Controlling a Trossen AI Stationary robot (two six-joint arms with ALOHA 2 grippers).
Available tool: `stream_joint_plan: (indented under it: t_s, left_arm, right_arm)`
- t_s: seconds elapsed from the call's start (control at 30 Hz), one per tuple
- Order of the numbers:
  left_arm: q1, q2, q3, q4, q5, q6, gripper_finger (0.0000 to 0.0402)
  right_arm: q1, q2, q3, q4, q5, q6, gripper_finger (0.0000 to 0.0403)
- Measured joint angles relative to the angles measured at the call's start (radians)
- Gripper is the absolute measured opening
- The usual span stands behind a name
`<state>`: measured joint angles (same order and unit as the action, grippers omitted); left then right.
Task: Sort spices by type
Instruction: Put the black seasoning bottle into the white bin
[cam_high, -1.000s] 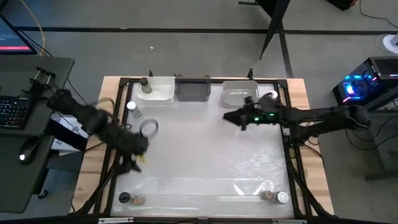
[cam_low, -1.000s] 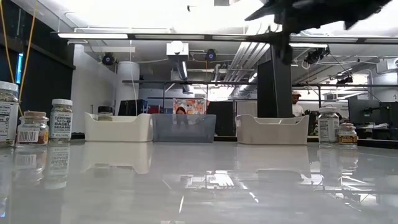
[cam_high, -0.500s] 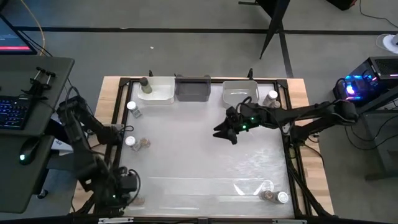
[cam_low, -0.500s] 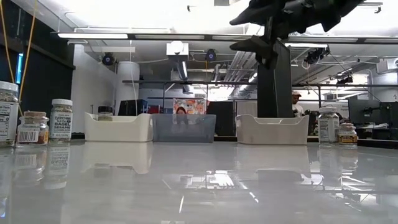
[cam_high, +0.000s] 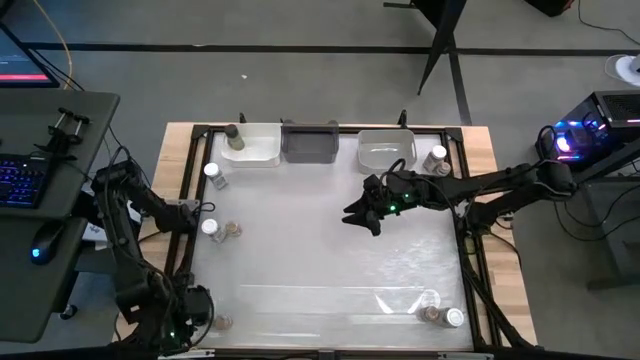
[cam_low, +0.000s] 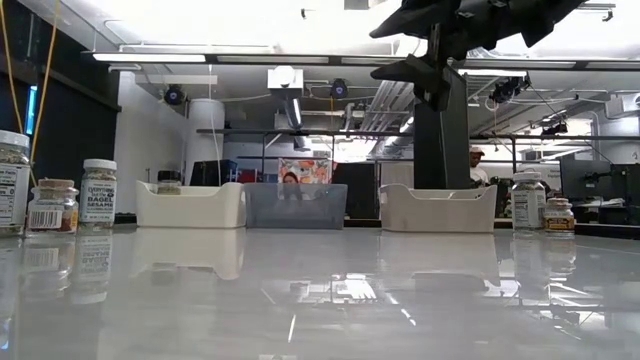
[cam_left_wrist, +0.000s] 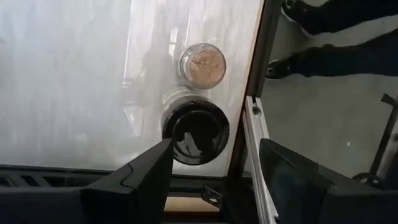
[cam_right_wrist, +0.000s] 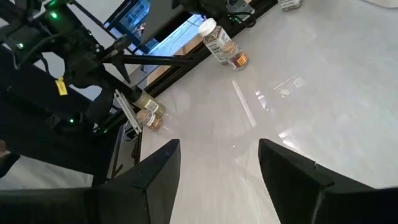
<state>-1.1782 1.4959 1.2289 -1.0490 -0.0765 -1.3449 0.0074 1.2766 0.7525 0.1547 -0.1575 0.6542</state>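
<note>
A: High view, taken left to right: what is found at the left edge?

B: The left gripper is placed low over the table's near left corner, above two jars. In the left wrist view its fingers are seen held apart, with nothing between them; a dark-capped jar and a cork-capped jar are shown standing on the table just past them, side by side.

A: And farther up that side?

B: A white-capped jar and a brown-capped jar are set together near the left rail. Another white-capped jar is placed nearer the bins, and a dark-capped jar is stood at the left white bin.

A: The middle?

B: A grey bin and another white bin are lined up along the far edge. The right gripper is held above the bare table, in front of the right white bin; its fingers are seen spread, empty.

A: The right side?

B: Two jars are stood beside the right white bin. Two more, a brown-capped one and a white-capped one, are kept at the near right corner.
</note>
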Motion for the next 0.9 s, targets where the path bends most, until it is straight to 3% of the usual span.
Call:
stream_joint_plan:
  t_s: [0.4, 0.9]
  left_arm:
    - [-0.001, 0.001, -0.048, 0.004, -0.029, -0.005, 0.0223]
    - [-0.001, 0.001, -0.064, 0.058, 0.020, -0.004, 0.0223]
  right_arm:
    - [0.000, 0.000, -0.001, 0.000, 0.002, 0.000, 0.0211]
    - [0.000, 0.000, -0.001, -0.001, 0.010, -0.007, 0.0211]
